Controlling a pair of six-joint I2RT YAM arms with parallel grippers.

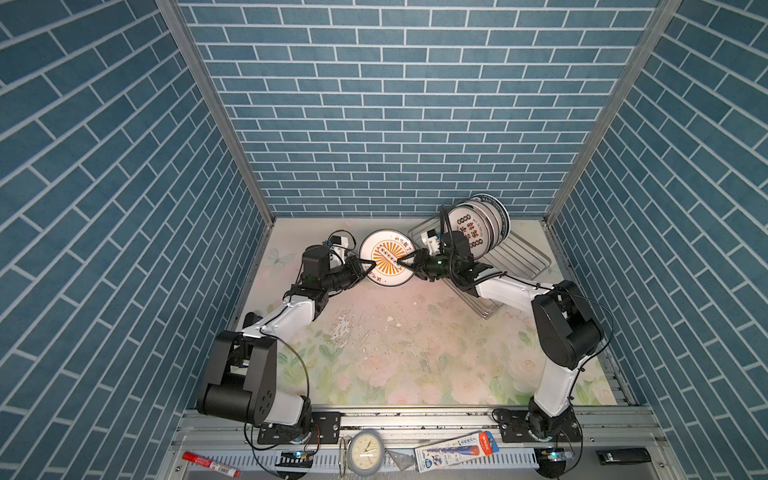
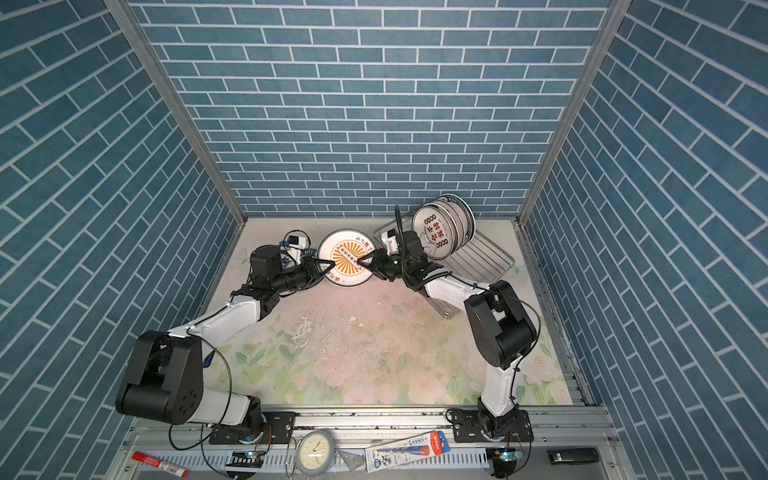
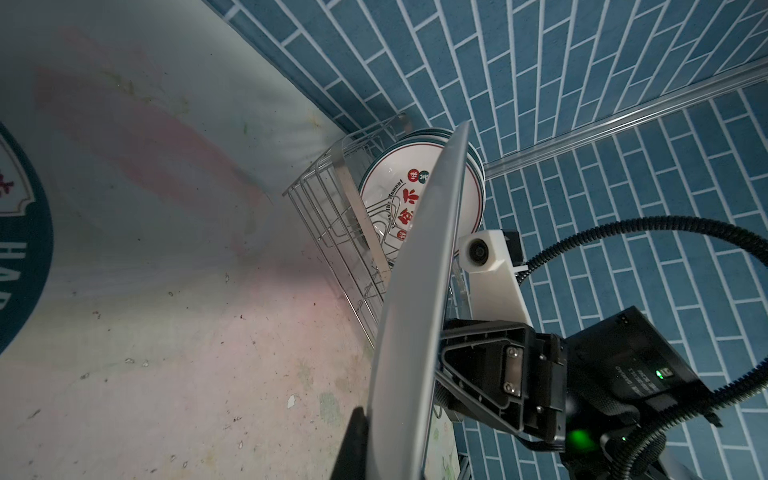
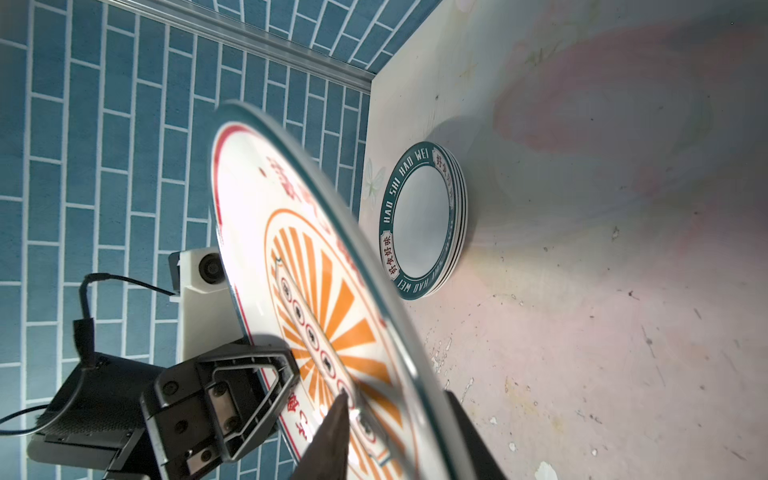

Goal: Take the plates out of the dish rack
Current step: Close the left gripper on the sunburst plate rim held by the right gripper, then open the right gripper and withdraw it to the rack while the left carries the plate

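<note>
In both top views the sunburst plate [image 1: 386, 257] hangs tilted between the two arms, at about twelve o'clock over the table [image 1: 395, 353]. The left gripper [image 1: 365, 268] is clamped tight on its rim at eight o'clock, and the right gripper [image 1: 404, 262] straddles the three o'clock edge. The dish rack [image 1: 521, 259] sits at two o'clock, with the racked plates [image 1: 478, 224] upright at its far end.

From the left wrist the held plate shows edge-on, with the rack behind it.

From the right wrist, fingers [image 4: 328, 436] stand on either side of the rim; whether they pinch it I cannot tell. A stack of green-rimmed plates [image 4: 419, 220] lies flat on the table beyond.
</note>
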